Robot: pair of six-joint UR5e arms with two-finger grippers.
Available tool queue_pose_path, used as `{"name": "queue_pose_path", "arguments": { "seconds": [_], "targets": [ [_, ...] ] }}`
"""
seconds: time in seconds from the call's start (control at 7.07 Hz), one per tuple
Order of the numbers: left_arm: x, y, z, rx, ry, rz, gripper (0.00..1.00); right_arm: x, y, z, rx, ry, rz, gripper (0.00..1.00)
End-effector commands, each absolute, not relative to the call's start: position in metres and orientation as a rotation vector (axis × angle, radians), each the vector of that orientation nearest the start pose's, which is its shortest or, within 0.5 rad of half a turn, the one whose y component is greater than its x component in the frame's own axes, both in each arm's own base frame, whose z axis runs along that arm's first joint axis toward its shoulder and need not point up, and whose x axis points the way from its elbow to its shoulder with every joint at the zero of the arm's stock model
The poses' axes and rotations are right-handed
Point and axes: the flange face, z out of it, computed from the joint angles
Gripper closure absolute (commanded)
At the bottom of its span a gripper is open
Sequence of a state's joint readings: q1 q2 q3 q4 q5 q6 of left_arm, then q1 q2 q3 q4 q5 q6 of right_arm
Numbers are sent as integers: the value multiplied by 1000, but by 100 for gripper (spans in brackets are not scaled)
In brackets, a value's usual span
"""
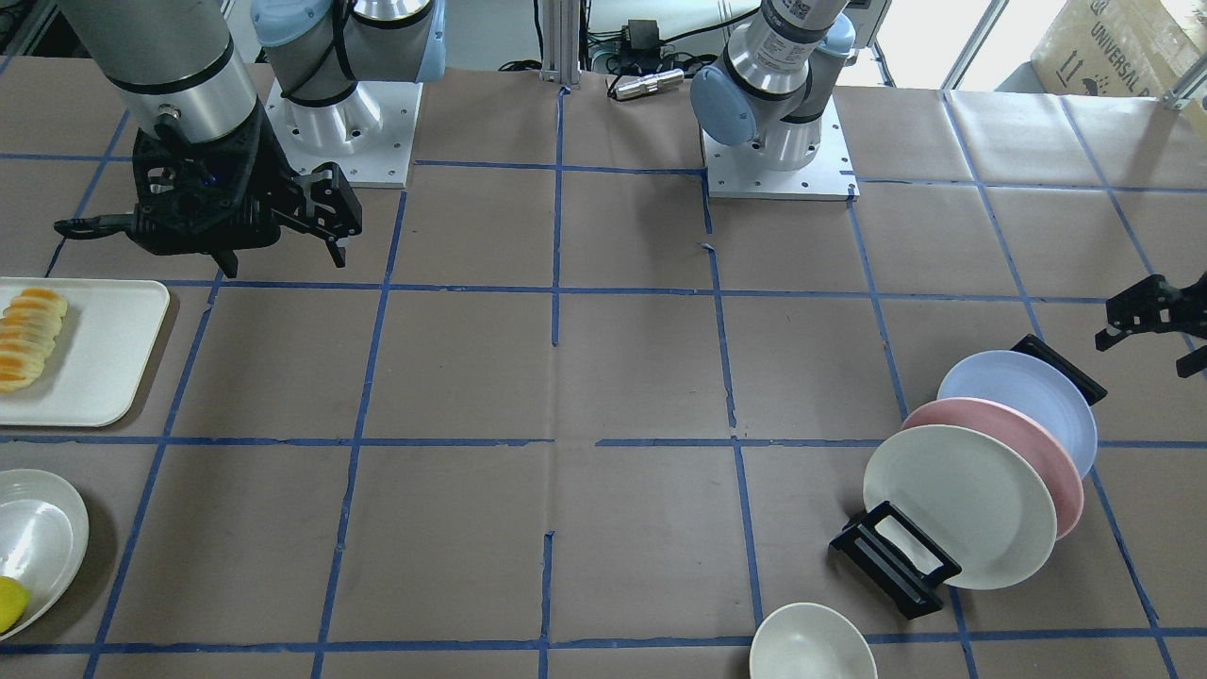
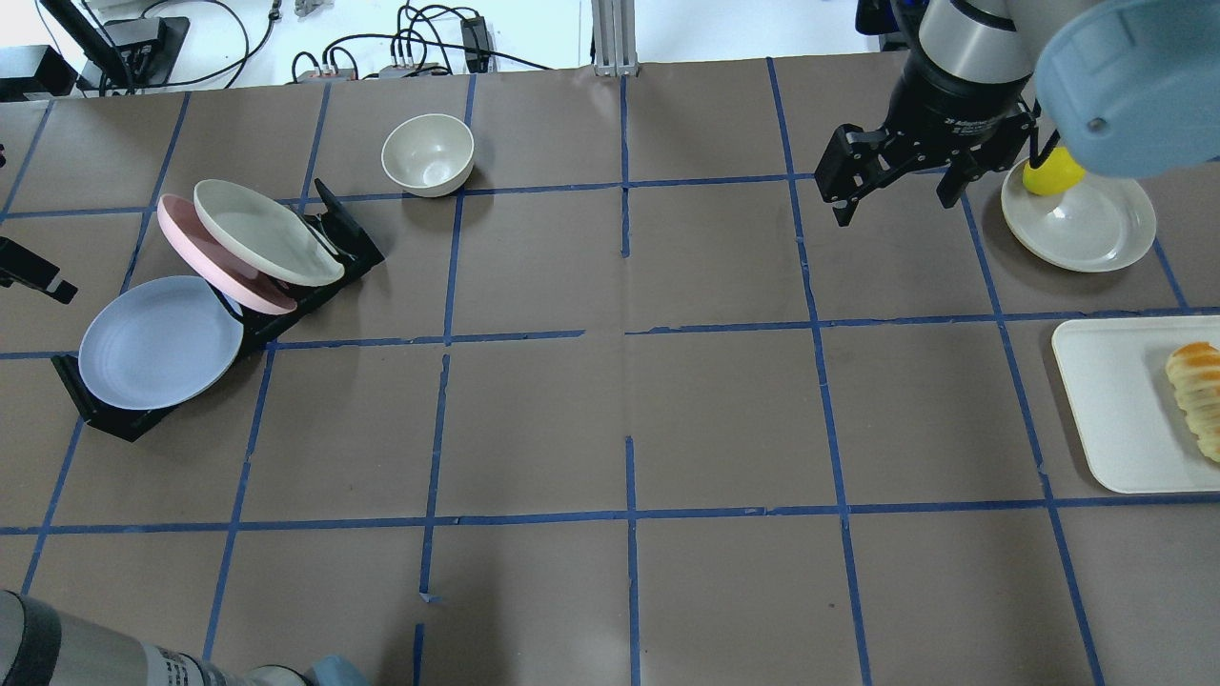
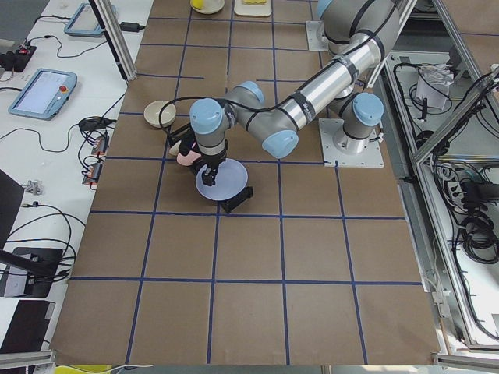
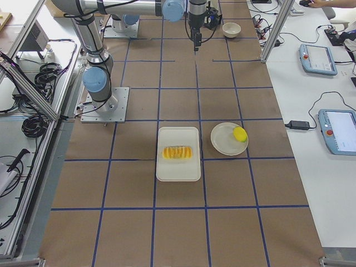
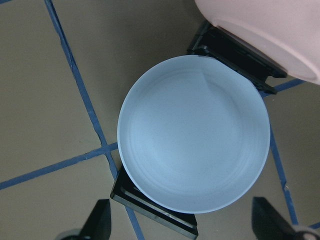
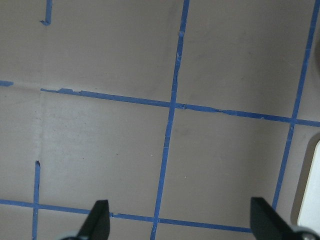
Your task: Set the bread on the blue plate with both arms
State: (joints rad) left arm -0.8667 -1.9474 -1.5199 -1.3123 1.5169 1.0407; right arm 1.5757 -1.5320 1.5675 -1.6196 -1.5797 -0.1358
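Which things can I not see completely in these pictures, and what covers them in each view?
Bread: front view, left edge cuts it; overhead view, right edge cuts it.
Lemon: overhead view, the right arm covers part.
Left gripper: front view, right edge cuts it off.
Pink plate: front view, white plate covers most of it.

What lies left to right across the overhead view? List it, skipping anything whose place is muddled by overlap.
In order: round pale blue plate → small cream bowl → black right gripper → round cream plate holding a yellow fruit → ridged orange-topped bread loaf.
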Motion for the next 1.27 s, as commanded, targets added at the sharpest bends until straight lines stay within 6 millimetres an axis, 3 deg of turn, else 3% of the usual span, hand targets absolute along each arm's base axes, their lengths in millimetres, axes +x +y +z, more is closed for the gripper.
{"name": "queue_pose_path", "arguments": {
  "seconds": [0.0,0.14,0.28,0.42,0.57,0.71,0.85,1.13],
  "targets": [
    [320,-598,289,587,3221,-40,0,130,-509,481,-205,3142,-12,0],
    [328,-612,270,595,3235,-26,0,127,-503,472,-199,3142,94,0],
    [326,-619,253,612,3251,-9,0,104,-514,466,-150,3145,50,0],
    [324,-621,246,615,3270,-15,0,36,-525,451,-178,3142,45,1],
    [323,-621,237,618,3282,-2,0,-45,-515,414,-70,3106,118,1],
    [318,-624,233,631,3283,8,0,-93,-498,370,-32,3049,146,1],
    [319,-626,221,631,3296,22,0,-125,-485,344,60,3032,95,1],
    [317,-625,206,635,3315,51,0,-173,-469,338,189,3066,90,0]
  ]
}}
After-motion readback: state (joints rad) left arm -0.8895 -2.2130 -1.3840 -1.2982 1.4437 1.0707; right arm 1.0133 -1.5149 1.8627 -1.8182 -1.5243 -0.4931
